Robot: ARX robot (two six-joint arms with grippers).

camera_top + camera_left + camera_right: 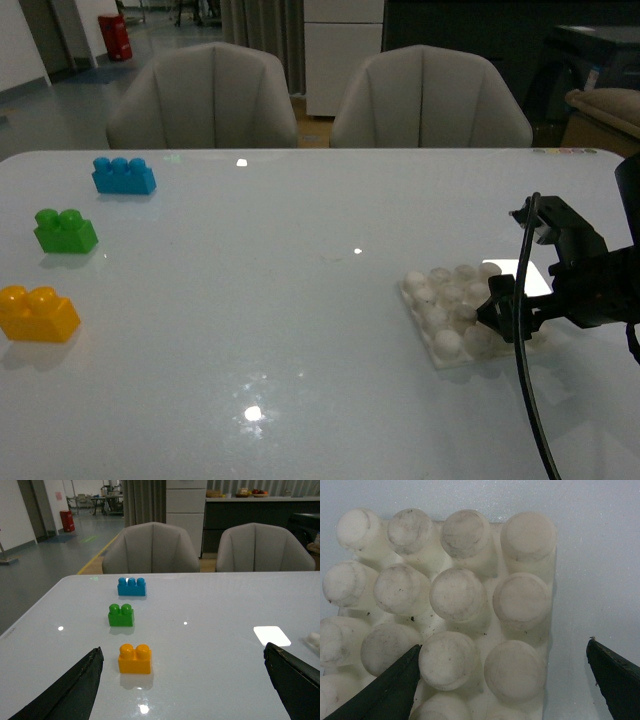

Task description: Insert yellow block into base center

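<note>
The small yellow-orange two-stud plastic brick [38,313] sits near the left edge of the glossy white table [300,330], ahead of the left gripper [185,690], whose jaws are spread and clear of it. Well apart to the right, the right gripper [505,680] hangs with jaws apart over the edge of the flat white studded plastic base plate [450,300].

Two pale upholstered chairs [205,95] stand behind the glossy white bench [300,330], which mirrors the ceiling lights (one bright rectangular patch [271,635] among small glints). Beyond lie a grey floor [45,565], a red container [66,521], a white cabinet [343,50] and a dark curtain [144,502].
</note>
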